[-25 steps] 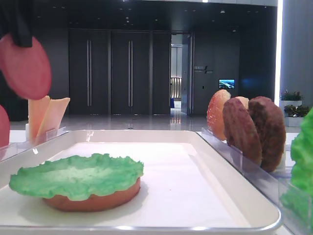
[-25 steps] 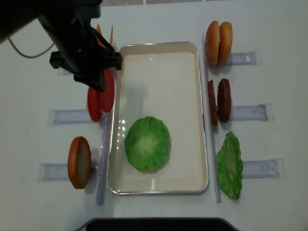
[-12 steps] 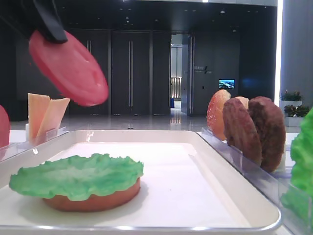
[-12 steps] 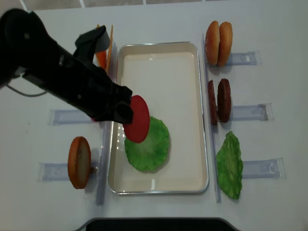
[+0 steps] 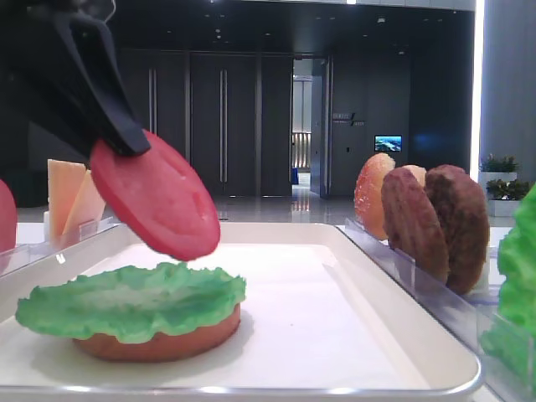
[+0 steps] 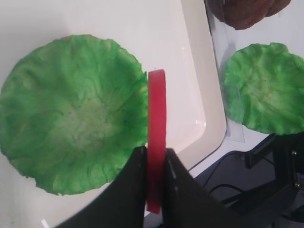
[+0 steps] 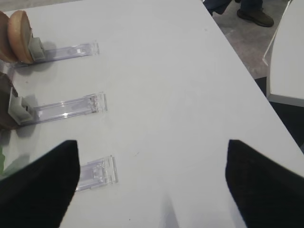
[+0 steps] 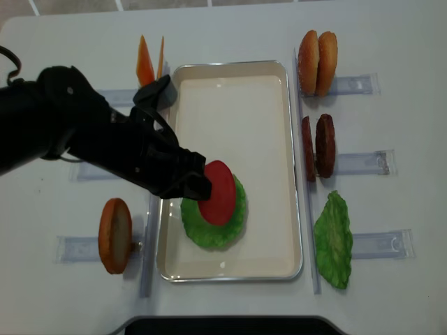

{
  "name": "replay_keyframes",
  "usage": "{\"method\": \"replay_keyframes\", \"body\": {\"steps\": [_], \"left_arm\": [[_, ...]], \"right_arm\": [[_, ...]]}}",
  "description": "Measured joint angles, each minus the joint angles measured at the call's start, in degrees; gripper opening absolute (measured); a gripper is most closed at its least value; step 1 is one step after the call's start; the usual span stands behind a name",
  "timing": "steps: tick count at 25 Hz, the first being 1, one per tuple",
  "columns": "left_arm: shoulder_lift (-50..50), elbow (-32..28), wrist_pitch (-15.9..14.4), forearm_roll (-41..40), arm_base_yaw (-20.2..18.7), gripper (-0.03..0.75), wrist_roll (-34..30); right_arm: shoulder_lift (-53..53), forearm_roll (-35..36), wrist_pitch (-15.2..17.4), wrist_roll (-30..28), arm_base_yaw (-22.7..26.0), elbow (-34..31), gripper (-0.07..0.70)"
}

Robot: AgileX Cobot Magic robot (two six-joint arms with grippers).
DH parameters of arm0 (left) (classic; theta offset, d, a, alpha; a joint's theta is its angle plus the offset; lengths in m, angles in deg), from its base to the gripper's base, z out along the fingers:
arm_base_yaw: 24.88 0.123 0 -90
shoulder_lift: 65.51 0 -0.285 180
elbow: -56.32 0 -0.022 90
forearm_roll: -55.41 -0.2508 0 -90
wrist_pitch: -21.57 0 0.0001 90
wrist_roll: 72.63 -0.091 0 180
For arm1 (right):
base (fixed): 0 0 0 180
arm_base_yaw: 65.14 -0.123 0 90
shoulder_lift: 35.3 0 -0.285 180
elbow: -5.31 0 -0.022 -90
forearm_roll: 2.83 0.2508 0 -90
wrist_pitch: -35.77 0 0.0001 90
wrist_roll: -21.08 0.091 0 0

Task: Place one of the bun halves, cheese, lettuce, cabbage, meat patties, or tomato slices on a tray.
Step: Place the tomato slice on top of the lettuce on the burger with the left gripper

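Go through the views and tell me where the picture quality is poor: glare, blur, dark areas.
Low exterior view: dim, dark background hall, bright strip at the right edge, lettuce at the right blurred. Left wrist view: the hand is a dark, soft silhouette around the tomato slice. Right wrist view: two blurred black shapes at the bottom corners. Overhead view: even light, soft shadows on the tray.

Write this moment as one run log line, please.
left gripper: shut on tomato slice | slice: tilted above lettuce in tray | right gripper: open, idle

Tilted red tomato slice (image 8: 218,192) above, perhaps touching, trayed lettuce (image 8: 209,227)
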Motion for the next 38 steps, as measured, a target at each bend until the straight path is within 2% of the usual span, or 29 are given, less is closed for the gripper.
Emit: {"method": "replay_keyframes", "body": {"steps": [11, 25, 27, 29, 31, 35, 36, 38], "left_arm": [[5.23, 0.0, 0.64, 1.89, 0.0, 0.048, -2.74], [6.11, 0.0, 1.37, 2.23, 0.0, 0.048, -5.42], [6.11, 0.0, 1.48, 2.02, 0.0, 0.071, -5.56], [6.11, 0.0, 1.94, 0.81, 0.0, 0.148, -5.56], [6.11, 0.06, 2.32, -1.28, 0.7, 0.26, -4.91], [5.1, 2.31, 2.19, -9.8, 2.85, 0.538, 0.51], [4.48, 3.36, 1.58, -12.23, 3.42, 0.596, 2.29], [3.25, 5.8, -0.24, -16.96, 4.84, 0.656, 5.59]], "right_arm": [[0.0, 0.0, 0.0, 0.0, 0.0, 0.0, 0.591], [0.0, 0.0, 0.0, 0.0, 0.0, 0.0, 0.591], [0.0, 0.0, 0.0, 0.0, 0.0, 0.0, 0.591], [0.0, 0.0, 0.0, 0.0, 0.0, 0.0, 0.591], [0.0, 0.0, 0.0, 0.0, 0.0, 0.0, 0.591], [0.0, 0.0, 0.0, 0.0, 0.0, 0.0, 0.591], [0.0, 0.0, 0.0, 0.0, 0.0, 0.0, 0.591], [0.0, 0.0, 0.0, 0.0, 0.0, 0.0, 0.591]]}}
